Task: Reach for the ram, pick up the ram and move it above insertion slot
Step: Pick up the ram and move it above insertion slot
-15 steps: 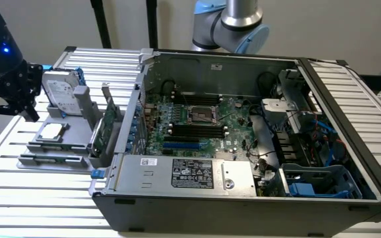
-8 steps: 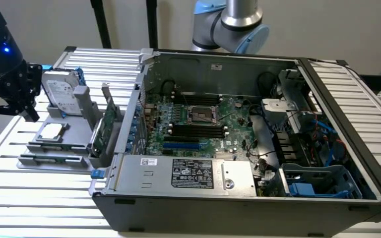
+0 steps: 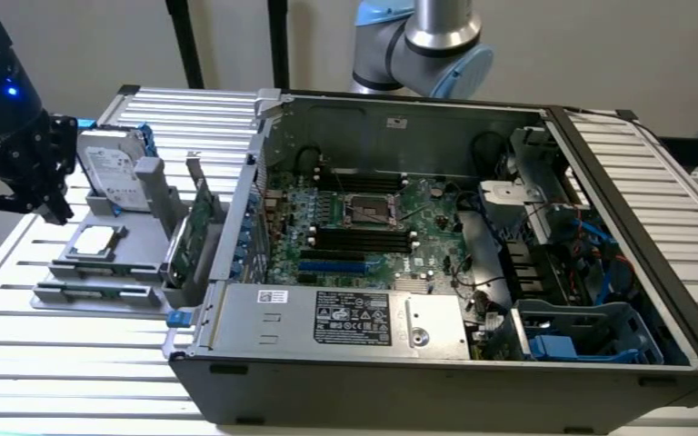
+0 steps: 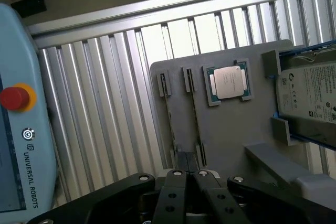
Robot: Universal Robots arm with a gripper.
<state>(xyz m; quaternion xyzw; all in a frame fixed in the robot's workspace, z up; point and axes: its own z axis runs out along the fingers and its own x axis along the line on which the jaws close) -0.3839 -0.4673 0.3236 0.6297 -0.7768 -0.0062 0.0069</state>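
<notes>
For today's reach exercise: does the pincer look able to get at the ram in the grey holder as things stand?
Probably yes: the pincer, shut, hangs near the grey holder, and nothing lies between it and the upright ram.
</notes>
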